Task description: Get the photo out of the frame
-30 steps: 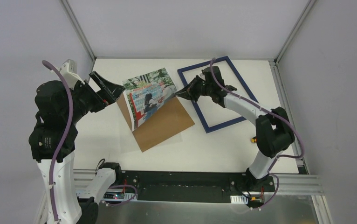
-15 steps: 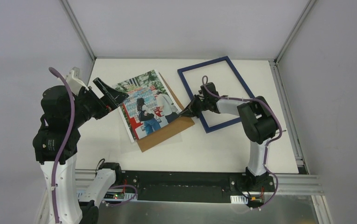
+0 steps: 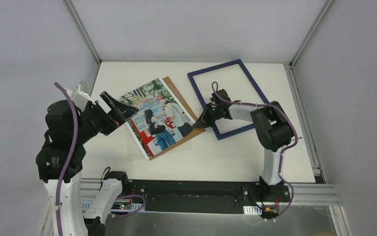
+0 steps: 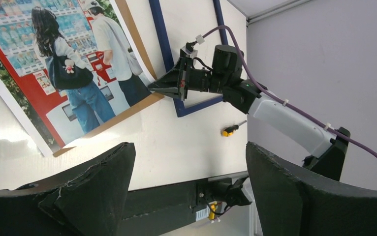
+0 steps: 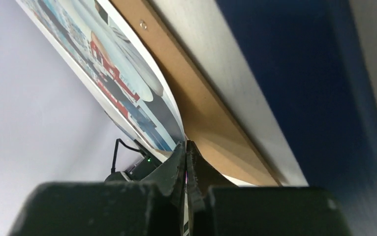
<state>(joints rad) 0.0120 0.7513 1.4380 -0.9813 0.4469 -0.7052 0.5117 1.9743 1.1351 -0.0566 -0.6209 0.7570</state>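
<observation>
The photo (image 3: 157,123) shows two people at vending machines and lies face up on the brown backing board (image 3: 174,89). My right gripper (image 3: 199,122) is shut on the photo's right corner, which curls up slightly off the board. In the right wrist view the jaws (image 5: 186,147) pinch the photo (image 5: 127,83) edge above the board (image 5: 211,123). The dark blue frame (image 3: 213,68) lies empty on the table at the back right, under the right arm. My left gripper (image 3: 120,109) is open and empty, above the photo's left edge. The left wrist view shows the photo (image 4: 53,64) too.
A small orange-handled screwdriver (image 4: 231,130) lies on the table to the right of the frame (image 4: 164,44). The white table is bounded by walls at the back and sides and by a black rail at the near edge.
The photo went from lifted and curled to lying nearly flat on the board, shifted toward the near left. My right gripper lowered with it. My left arm drifted nearer.
</observation>
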